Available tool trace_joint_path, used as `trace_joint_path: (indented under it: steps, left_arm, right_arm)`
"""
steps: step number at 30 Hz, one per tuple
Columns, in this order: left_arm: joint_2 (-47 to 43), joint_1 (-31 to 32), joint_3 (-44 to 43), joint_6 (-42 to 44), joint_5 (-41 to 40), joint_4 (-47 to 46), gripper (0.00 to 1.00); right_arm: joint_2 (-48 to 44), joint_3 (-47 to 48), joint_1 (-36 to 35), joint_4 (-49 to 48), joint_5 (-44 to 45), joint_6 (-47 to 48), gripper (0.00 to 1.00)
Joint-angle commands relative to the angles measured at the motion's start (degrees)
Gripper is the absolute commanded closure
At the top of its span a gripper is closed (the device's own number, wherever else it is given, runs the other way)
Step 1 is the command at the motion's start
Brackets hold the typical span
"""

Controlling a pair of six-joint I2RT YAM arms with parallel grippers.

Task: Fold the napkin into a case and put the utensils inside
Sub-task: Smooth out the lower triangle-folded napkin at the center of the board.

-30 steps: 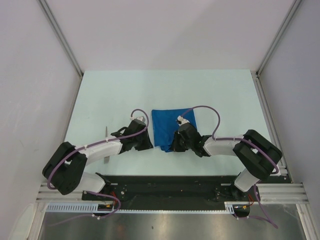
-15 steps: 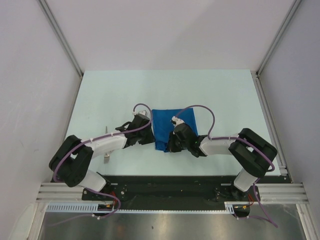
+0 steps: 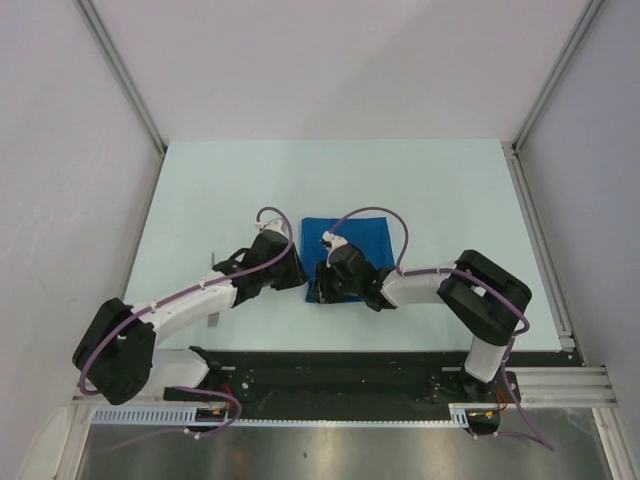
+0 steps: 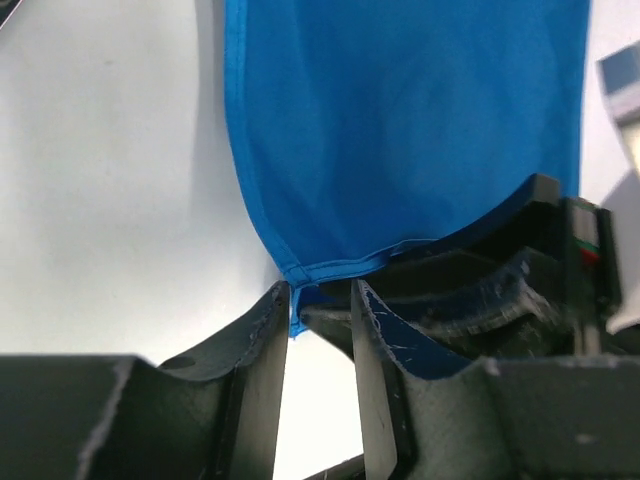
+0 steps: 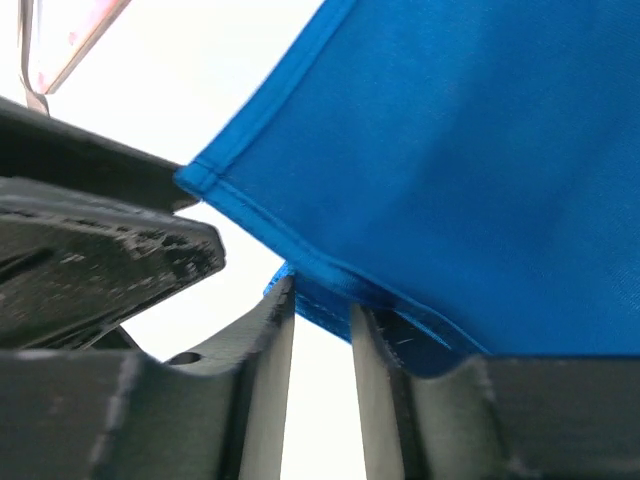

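Right gripper (image 5: 322, 297) slid left, meeting left gripper (image 4: 320, 292) at napkin (image 3: 366, 236) corner; both narrowly parted (wrist views only).

Robotics lab test cell, white panel walls (image 3: 60, 200), aluminium frame rail (image 3: 560, 381), pale tabletop (image 3: 440, 190)

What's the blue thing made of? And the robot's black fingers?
The napkin looks like thin woven cloth, matte blue: stitched hem, soft folds. The fingers of the left hand look like hard black plastic, dull, with pale scuffs; I can't be sure.
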State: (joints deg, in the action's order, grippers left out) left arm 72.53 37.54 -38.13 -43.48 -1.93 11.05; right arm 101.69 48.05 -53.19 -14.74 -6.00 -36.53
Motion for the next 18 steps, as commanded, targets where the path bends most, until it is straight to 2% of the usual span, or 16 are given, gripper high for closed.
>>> trace_joint_path:
  steps: [1,2,3,9,12,18]
  left_arm:
    - [-0.5,0.3,-1.7,1.1,-2.8,4.0,0.59]
    - [-1.1,0.3,-0.9,0.9,-4.1,3.5,0.47]
    - [-1.7,0.2,-0.3,0.9,-4.4,3.3,0.42]
    - [-0.3,-2.1,-2.2,1.6,1.5,2.3,0.26]
    - [4.2,-2.3,-4.8,2.8,5.0,3.6,0.25]
    - [10.0,-2.3,-4.3,1.7,9.9,-1.5,0.30]
  right_arm:
    - [-0.6,1.3,-0.3,2.1,2.2,0.1,0.64]
    - [-1.4,0.7,-0.3,2.7,2.6,0.1,0.64]
    - [-1.8,0.3,-0.3,3.0,3.4,0.0,0.64]
    - [-6.5,-4.5,-0.3,3.3,3.3,-1.9,0.64]
    - [-10.2,-6.8,0.6,5.0,4.3,-1.5,0.61]
    - [-15.6,-11.0,4.0,5.9,3.7,-2.2,0.58]
